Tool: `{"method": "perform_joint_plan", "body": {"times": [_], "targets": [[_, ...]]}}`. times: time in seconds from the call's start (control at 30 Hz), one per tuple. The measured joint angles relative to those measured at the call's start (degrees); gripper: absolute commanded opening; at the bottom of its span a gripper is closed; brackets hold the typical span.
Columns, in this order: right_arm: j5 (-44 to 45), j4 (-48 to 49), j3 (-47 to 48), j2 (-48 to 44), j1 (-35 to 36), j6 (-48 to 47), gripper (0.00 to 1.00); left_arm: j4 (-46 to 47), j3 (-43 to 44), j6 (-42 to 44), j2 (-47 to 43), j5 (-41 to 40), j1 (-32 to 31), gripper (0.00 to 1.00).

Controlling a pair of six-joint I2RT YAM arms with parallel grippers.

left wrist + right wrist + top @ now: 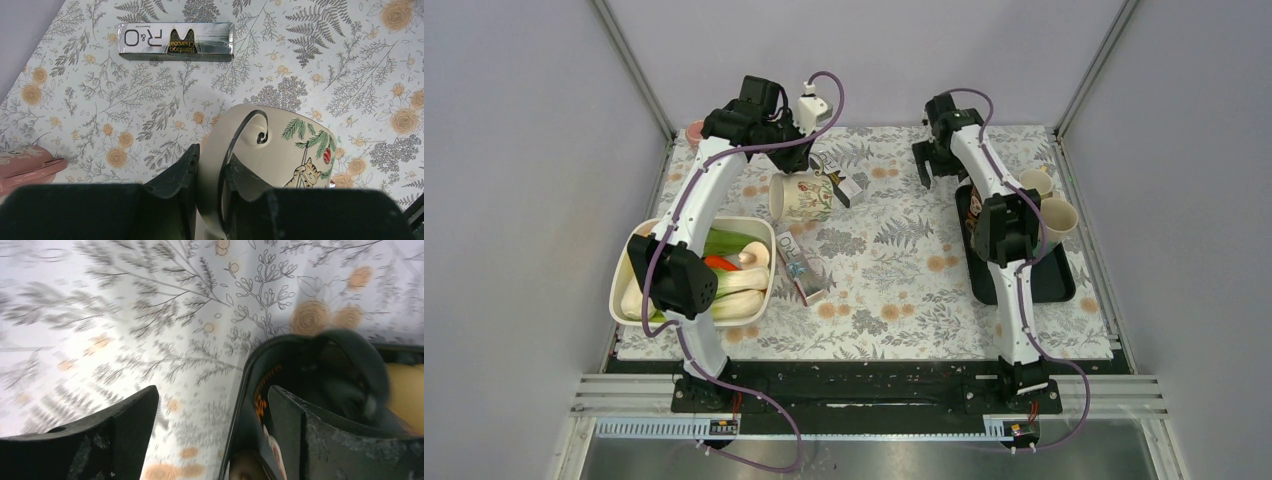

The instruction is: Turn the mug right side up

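Now, left fingers [180,172]: nearly closed, gripping the mug [280,150]
Mug: facing sideways, at 11 o'clock over the worktop [894,270]
Right fingers [120,430]: gaping wide, holding nothing, hovering over the tray's [250,365] edge

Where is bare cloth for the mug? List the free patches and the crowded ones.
Free: the middle of the floral tablecloth, between the silver carton and the black plastic tray; also the near strip in front of them. Crowded: the left, where the white bowl of vegetables, carton and cream cat-print ceramic mug cluster.
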Motion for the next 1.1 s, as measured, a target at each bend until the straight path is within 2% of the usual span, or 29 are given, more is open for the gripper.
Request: {"method": "perform_joint_plan", "body": {"times": [0.13, 0.23, 0.33, 0.4, 0.5, 0.57, 0.67, 0.83, 0.9, 0.97, 1.0, 1.07, 1.1], "targets": [[-1.66, 0.92, -1.99, -9.25, 1.77, -0.68, 0.91, -0.17, 0.02, -0.68, -0.24, 0.96, 0.00, 0.00], [-6.60, 4.02, -8.52, -20.70, 3.93, -1.42, 0.99, -1.07, 0.48, -1.16, -0.66, 2.73, 0.00, 0.00], [-14.99, 12.63, -23.21, -36.22, 7.06, -1.14, 0.99, -1.99, 1.38, -2.01, -1.55, 4.61, -0.02, 0.00], [-21.44, 21.88, -37.03, -48.00, 9.90, 0.26, 1.00, -2.73, 2.45, -2.60, -2.34, 5.66, -0.17, 0.00], [-30.47, 34.86, -50.93, -58.55, 13.99, 4.55, 0.99, -3.76, 4.07, -3.02, -3.91, 6.32, -0.94, 0.00], [-35.41, 44.02, -57.51, -61.66, 16.09, 8.70, 0.99, -4.72, 5.60, -3.32, -4.79, 6.91, -1.84, 0.00], [-38.97, 52.09, -61.57, -61.11, 17.97, 13.11, 0.99, -5.66, 8.44, -4.28, -5.35, 8.39, -3.37, 0.00], [-43.08, 58.77, -62.42, -58.40, 20.06, 18.56, 0.97, -6.64, 11.17, -5.01, -5.79, 9.14, -5.70, 0.00], [-44.83, 62.58, -62.47, -57.72, 21.03, 20.72, 0.90, -6.91, 11.43, -5.46, -5.79, 9.29, -6.14, 0.00], [-46.42, 66.71, -62.84, -57.53, 21.81, 22.67, 0.73, -7.30, 11.43, -5.70, -5.79, 9.44, -6.62, 0.00], [-46.73, 68.08, -63.12, -57.55, 22.08, 23.76, 0.59, -7.43, 11.43, -5.79, -5.79, 9.44, -6.80, 0.00], [-48.33, 70.53, -64.32, -57.61, 22.01, 26.10, 0.17, -7.15, 11.43, -6.10, -5.95, 9.90, -6.69, 0.00], [-49.00, 70.38, -64.92, -57.66, 21.81, 27.69, 0.03, -6.93, 11.45, -5.73, -6.14, 9.70, -6.27, 0.00]]}}
